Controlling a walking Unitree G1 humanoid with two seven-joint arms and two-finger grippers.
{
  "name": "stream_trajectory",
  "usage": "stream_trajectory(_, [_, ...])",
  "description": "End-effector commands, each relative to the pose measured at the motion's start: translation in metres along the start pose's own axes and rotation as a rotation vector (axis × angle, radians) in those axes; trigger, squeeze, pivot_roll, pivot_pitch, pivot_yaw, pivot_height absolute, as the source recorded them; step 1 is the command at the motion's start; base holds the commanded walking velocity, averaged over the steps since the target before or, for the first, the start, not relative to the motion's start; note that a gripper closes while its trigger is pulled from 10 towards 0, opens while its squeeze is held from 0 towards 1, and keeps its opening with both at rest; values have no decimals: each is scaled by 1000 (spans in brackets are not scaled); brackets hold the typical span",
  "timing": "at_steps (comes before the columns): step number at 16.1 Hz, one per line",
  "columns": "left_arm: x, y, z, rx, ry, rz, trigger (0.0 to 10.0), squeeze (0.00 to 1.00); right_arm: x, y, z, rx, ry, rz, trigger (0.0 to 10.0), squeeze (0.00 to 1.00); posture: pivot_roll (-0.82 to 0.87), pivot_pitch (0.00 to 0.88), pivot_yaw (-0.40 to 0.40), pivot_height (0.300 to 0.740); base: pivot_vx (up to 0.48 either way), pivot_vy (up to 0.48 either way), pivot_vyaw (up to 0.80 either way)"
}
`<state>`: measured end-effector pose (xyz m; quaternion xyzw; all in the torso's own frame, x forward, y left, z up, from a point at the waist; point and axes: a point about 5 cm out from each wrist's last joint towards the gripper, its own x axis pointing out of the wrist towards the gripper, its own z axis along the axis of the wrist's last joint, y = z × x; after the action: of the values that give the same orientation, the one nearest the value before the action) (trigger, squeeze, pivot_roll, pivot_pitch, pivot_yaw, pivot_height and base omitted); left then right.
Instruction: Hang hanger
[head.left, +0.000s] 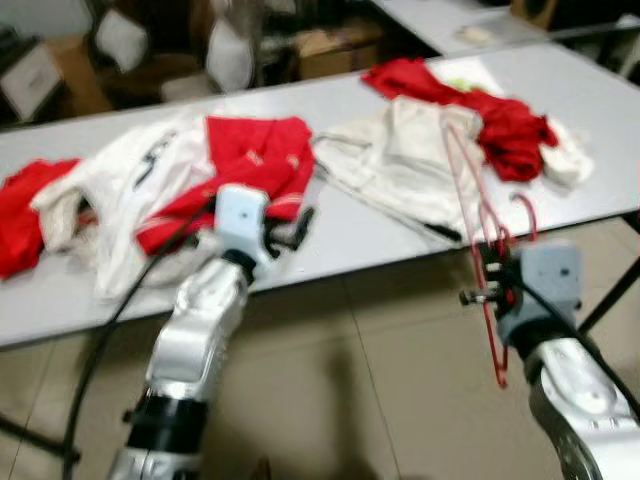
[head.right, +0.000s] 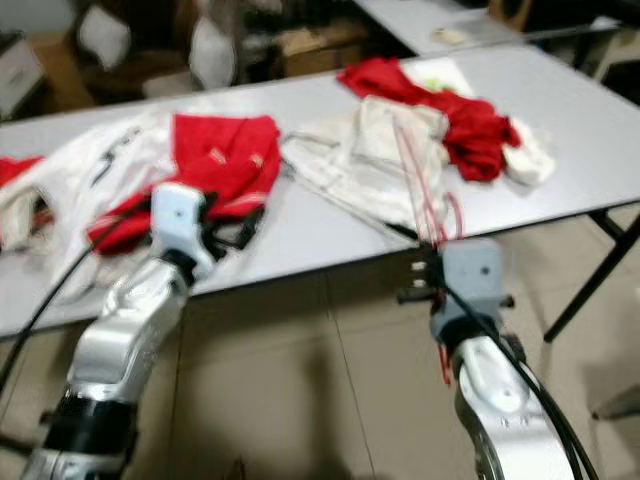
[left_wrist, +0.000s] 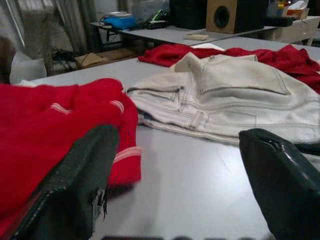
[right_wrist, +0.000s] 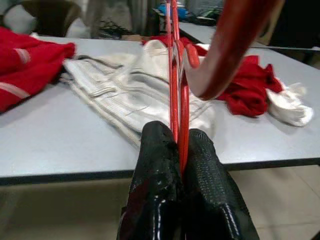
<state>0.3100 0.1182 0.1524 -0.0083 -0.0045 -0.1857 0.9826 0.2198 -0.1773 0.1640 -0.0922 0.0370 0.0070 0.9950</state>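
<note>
Head views: a red hanger (head.left: 487, 250) is clamped in the right gripper (head.left: 490, 290) at the table (head.left: 350, 235) edge. Left wrist view: the left gripper (left_wrist: 175, 185) is held wide open over the table, beside a red shirt (left_wrist: 45, 130) and pale jeans (left_wrist: 230, 100). Right wrist view: the wire is seen pinched between closed fingers (right_wrist: 155, 170).

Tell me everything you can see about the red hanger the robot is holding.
The red hanger is a thin frame, wire or slim plastic by its look, with a curved hook. The right gripper pinches its rods between shut black fingers, just off the grey table's near edge. It stands roughly upright, leaning over the table, its upper part above the cream jeans; whether it touches them is unclear. Nothing hangs on it.
</note>
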Motion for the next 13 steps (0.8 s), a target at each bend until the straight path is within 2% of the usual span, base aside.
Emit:
stream_trajectory(1, [3, -6, 2, -7, -9, -23, 10000, 0, 0, -2, 2, -19, -10, 7, 10000, 0, -229, 0, 105, 740, 379, 0, 0])
stream_trajectory(6, [7, -7, 3, -9, -16, -35, 10000, 0, 5, -2, 3, 1, -13, 18, 10000, 0, -231, 0, 100, 740, 382, 0, 0])
stream_trajectory(9, [9, -8, 3, -2, -21, -45, 10000, 0, 7, -2, 4, 3, -12, 23, 10000, 0, -231, 0, 100, 740, 384, 0, -625])
stream_trajectory(10, [10, -8, 3, -1, -21, -47, 10000, 0, 7, -3, 4, -4, -12, 21, 10000, 0, -230, 0, 100, 740, 379, 0, 0])
stream_trajectory(13, [23, -6, 6, 52, -11, -49, 10000, 0, 8, 0, 5, -9, -22, 32, 10000, 0, -224, 0, 100, 740, 214, 0, 0])
